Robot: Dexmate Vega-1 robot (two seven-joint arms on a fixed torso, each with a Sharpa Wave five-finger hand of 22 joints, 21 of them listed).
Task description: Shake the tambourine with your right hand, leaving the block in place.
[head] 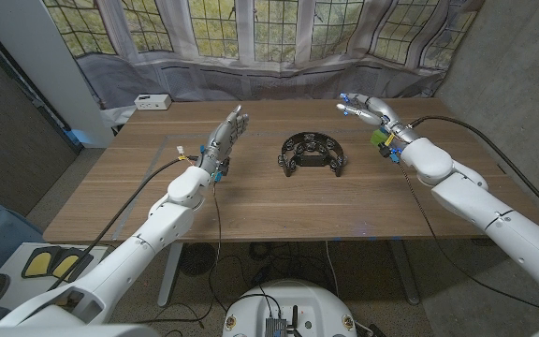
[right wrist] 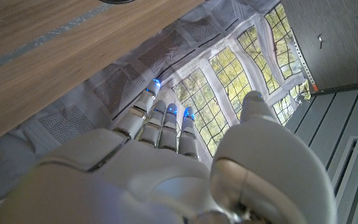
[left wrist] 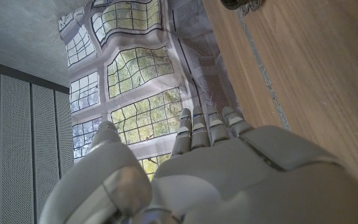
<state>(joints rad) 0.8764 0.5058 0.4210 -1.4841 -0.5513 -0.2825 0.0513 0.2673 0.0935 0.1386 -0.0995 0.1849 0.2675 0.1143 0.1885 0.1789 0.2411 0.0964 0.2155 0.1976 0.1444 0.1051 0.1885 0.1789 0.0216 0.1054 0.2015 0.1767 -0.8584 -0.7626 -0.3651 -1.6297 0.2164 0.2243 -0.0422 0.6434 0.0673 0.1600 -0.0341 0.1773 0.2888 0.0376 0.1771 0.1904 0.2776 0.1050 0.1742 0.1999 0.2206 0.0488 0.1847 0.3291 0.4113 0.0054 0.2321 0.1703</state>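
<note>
Tambourine [head: 311, 154] mid-table, btwn left hand [head: 225, 134] & right hand [head: 368, 110].

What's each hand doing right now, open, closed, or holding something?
Left hand: open, fingers extended, holding nothing.
Right hand: open, fingers extended, holding nothing; apart from the tambourine.

Wooden counter [head: 251, 201] in front of a hanging printed backdrop [head: 279, 42] showing leaded windows with greenery. Grey concrete wall [head: 522, 65] on one side, dark panelled wall [head: 12, 131] and pale pillar [head: 50, 56] on the other. Small white box [head: 152, 102] sits at counter's far corner; grey floor [head: 204, 281] below.
</note>
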